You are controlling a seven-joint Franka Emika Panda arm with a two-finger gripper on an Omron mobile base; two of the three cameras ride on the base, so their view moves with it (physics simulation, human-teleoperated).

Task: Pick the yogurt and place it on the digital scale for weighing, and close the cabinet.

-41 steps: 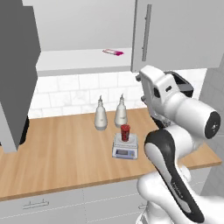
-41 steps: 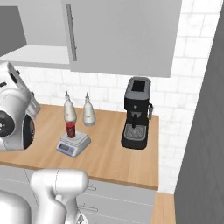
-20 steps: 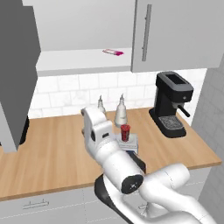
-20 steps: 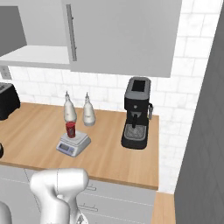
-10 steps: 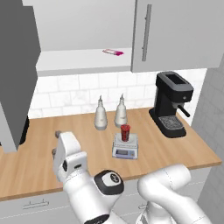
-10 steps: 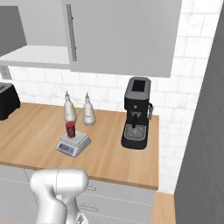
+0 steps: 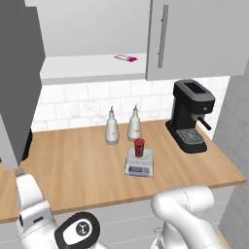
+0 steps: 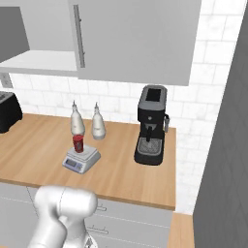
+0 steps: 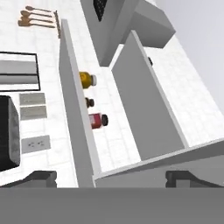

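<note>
We can read no writing: the dark display strip on the digital scale [image 7: 139,163] is too small to make out, and the pink-white packet [image 7: 126,58] on the cabinet shelf carries no legible print.

The yogurt [image 7: 139,147] stands upright on the scale's round plate, on the wooden counter [image 7: 73,165], about mid-counter. Just behind the scale stand 2 white bottles [image 7: 112,133], close together and apart from the scale. To the right, well apart from the scale, a black coffee machine [image 7: 190,115] stands against the tiled wall. In the right base view a black toaster [image 8: 8,112] sits at the counter's far left end.

The cabinet [image 7: 194,39] hangs above the counter. Its right door is shut, with a slim vertical bar handle [image 7: 163,36]; its left door [image 7: 19,78] is swung out toward us, baring the white shelf, which holds the packet and nothing else we can see.

In the hand view the gripper [image 9: 111,177] shows 2 dark fingertips spread far apart, with nothing between them. Ahead of it we see grey panels on edge, and beside one of them 3 small jars [image 9: 97,120]: 1 yellow, 1 dark, 1 red. Wooden spoons [image 9: 37,17] hang on the white wall, near a black-framed window [image 9: 17,70] and wall sockets [image 9: 36,143].
</note>
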